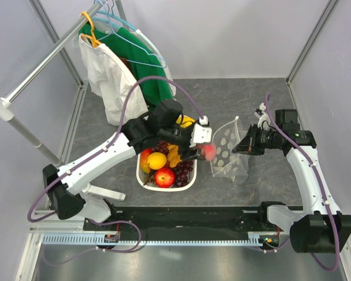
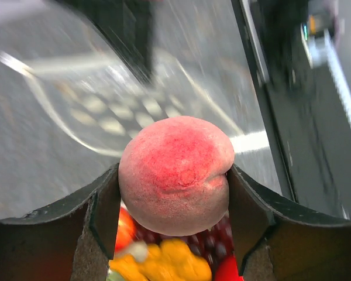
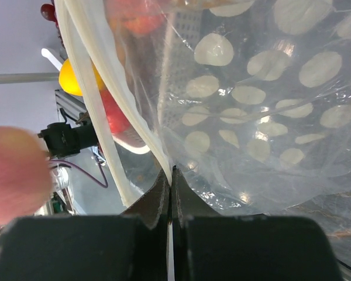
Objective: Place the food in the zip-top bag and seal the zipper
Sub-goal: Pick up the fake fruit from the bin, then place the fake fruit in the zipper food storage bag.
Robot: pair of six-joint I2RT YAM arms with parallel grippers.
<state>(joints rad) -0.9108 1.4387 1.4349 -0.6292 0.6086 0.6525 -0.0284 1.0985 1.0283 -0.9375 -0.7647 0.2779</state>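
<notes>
My left gripper (image 1: 206, 152) is shut on a pink-red peach (image 2: 175, 174) and holds it above the basket's right end, just left of the zip-top bag's mouth. The peach also shows in the top view (image 1: 209, 151) and, blurred, in the right wrist view (image 3: 14, 175). The clear dotted zip-top bag (image 1: 229, 151) stands on the table, held up at its right side by my right gripper (image 1: 236, 148), which is shut on the bag's mouth edge (image 3: 171, 172). The zipper strip (image 3: 96, 105) runs along that edge. More food, a red apple (image 1: 164, 176), yellow lemon (image 1: 157, 160) and purple grapes (image 1: 183, 174), lies in the basket.
A white slotted oval basket (image 1: 145, 181) stands at the table's front middle. A clothes rack with a green garment (image 1: 146, 64) and a white one (image 1: 112, 85) on hangers stands at the back left. A black rail (image 1: 181, 219) runs along the near edge.
</notes>
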